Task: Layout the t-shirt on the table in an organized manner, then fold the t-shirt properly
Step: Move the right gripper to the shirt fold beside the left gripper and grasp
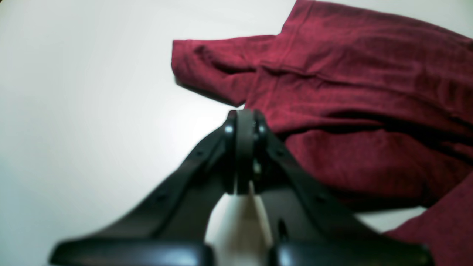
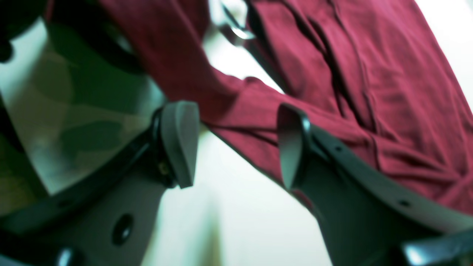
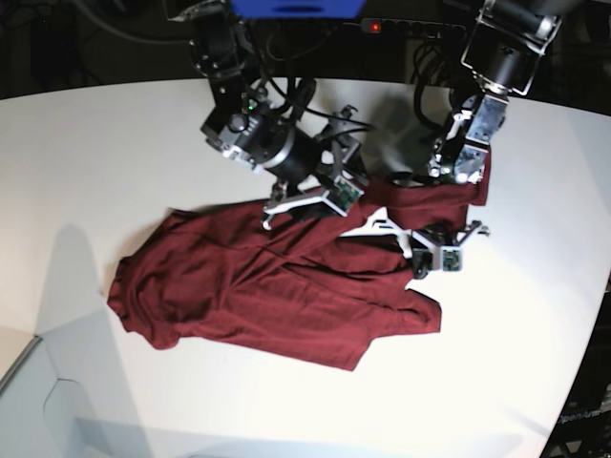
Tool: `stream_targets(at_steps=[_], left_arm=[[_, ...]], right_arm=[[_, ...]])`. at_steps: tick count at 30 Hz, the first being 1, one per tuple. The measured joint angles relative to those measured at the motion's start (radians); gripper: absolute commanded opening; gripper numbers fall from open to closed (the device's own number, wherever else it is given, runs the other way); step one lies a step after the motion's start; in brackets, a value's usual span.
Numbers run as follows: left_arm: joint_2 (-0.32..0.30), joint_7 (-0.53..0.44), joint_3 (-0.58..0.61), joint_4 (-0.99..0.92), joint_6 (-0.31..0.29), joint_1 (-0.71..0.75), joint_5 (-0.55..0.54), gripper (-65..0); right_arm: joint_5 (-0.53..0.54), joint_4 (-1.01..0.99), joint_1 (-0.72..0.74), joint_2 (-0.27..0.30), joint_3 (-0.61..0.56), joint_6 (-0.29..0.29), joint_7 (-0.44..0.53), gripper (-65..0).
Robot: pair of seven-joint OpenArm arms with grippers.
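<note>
Shirt (image 3: 277, 296) spread rumpled on white desk (image 3: 95, 143), bulk toward 7 o'clock, one sleeve drawn up toward 1 o'clock. Left gripper (image 1: 244, 122) jaws shut, empty, beside cloth edge. Right gripper (image 2: 236, 144) jaws wide, straddling a sleeve fold, not clamped.

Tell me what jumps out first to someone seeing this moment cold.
The maroon t-shirt grabs the eye, sprawled rumpled across the middle of the white table, one part trailing toward the far right. Both arms crowd over its far edge. The right hand hangs open above a fold of cloth, while the left hand is pinched shut beside the fabric, holding nothing that shows.
</note>
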Motion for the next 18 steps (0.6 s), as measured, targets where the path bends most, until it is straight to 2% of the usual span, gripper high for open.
stream_targets(at_steps=[5,8,10,16,18], left_arm=[[0.000,0.006,0.000,0.000,0.001,0.000,-0.004,-64.7],[0.001,0.006,0.000,0.001,0.002,0.001,-0.004,-64.7],[0.001,0.007,-0.001,0.001,0.003,0.001,-0.004,-64.7],[0.005,0.008,-0.003,0.001,0.004,0.017,-0.004,-64.8],[0.004,0.006,-0.003,0.001,0.004,0.016,-0.004,-64.8]], right_arm=[[0.000,-0.087,0.031,-0.002,-0.023,0.000,0.007,-31.0],[-0.002,-0.126,0.052,-0.002,-0.023,0.000,0.003,-35.0],[-0.003,-0.145,0.070,-0.002,-0.023,0.000,0.003,-39.8],[0.000,-0.193,0.111,-0.002,-0.024,0.001,0.006,-60.8],[0.000,-0.194,0.111,-0.002,-0.024,0.001,0.003,-64.2]])
